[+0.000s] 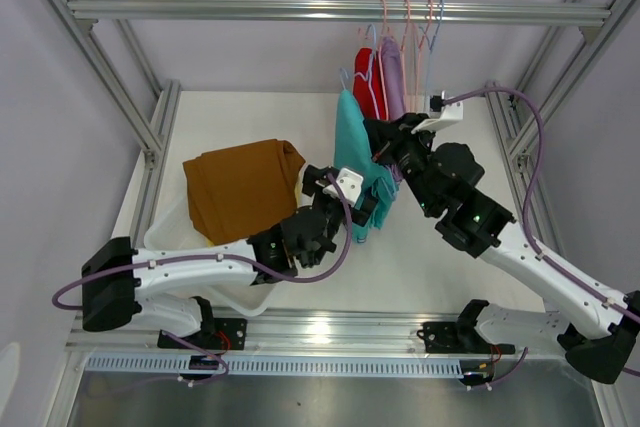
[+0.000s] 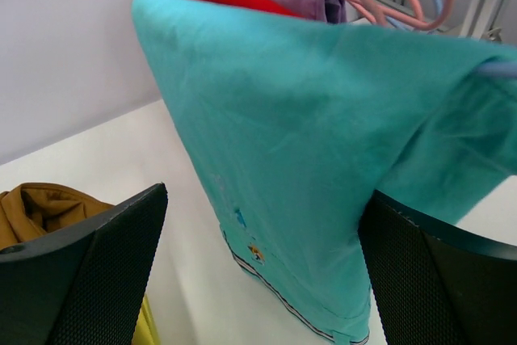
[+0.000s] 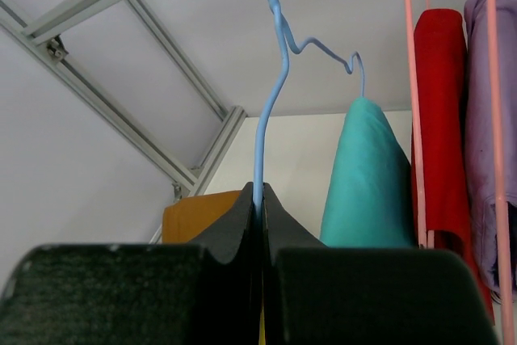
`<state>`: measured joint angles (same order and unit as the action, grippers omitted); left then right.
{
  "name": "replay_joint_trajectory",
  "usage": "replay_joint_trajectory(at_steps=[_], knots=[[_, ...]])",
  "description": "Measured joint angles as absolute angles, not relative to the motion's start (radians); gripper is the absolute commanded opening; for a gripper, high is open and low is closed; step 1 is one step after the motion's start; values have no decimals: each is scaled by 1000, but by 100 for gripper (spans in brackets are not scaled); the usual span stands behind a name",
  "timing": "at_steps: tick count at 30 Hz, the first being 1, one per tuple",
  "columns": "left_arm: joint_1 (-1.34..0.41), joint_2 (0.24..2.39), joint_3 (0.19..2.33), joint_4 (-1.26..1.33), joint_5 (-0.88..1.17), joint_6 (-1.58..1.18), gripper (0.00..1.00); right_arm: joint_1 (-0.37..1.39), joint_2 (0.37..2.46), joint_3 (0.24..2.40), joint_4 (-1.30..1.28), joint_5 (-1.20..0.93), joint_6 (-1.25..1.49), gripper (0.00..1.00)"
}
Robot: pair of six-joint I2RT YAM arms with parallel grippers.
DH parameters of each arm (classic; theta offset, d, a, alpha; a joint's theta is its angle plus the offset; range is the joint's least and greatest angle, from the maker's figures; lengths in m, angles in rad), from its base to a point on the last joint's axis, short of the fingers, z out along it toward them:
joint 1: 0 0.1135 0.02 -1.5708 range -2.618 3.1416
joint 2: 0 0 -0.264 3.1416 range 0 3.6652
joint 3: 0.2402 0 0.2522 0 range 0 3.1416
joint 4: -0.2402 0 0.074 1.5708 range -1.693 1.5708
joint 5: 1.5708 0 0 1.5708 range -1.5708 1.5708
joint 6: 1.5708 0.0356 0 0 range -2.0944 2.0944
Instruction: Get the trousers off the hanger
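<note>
Left wrist: trousers seemingly cover hanger.

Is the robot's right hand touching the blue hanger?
Touching. The right wrist view shows the right gripper shut tight, with the wire of the blue hanger pinched between its fingers.

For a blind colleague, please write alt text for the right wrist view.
The right pincer is shut on one arm of a blue wire hanger, from which teal trousers hang. Beside them, red trousers and lilac trousers hang on pink hangers.
</note>
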<state>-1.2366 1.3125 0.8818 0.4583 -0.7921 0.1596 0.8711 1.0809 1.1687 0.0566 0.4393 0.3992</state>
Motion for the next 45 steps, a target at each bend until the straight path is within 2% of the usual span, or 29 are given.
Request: replay_joint_trajectory(at_steps=[9,29,31,32,35,36,38,39,45], knots=[[-1192,1388,921,466,-790,135,99,871,1011,1116,57,431,410,0],[-1190,1460,1073,392,-748,127,99,865,1000,1076,48,421,417,0],[-1178,1460,1073,387,-741,123,94,867,991,1066,49,414,419,0],[-1172,1460,1073,380,-734,123,86,867,985,1059,50,413,422,0],[-1162,1461,1073,375,-721,120,75,868,956,1031,50,404,438,0],[-1160,1461,1073,375,-719,119,64,869,949,1023,50,402,443,0],[-1157,1461,1073,373,-706,110,52,870,941,1011,53,398,449,0],[-1157,1461,1073,372,-700,107,43,870,938,1005,56,397,453,0],[-1157,1460,1073,358,-683,102,27,870,929,978,69,392,461,0]])
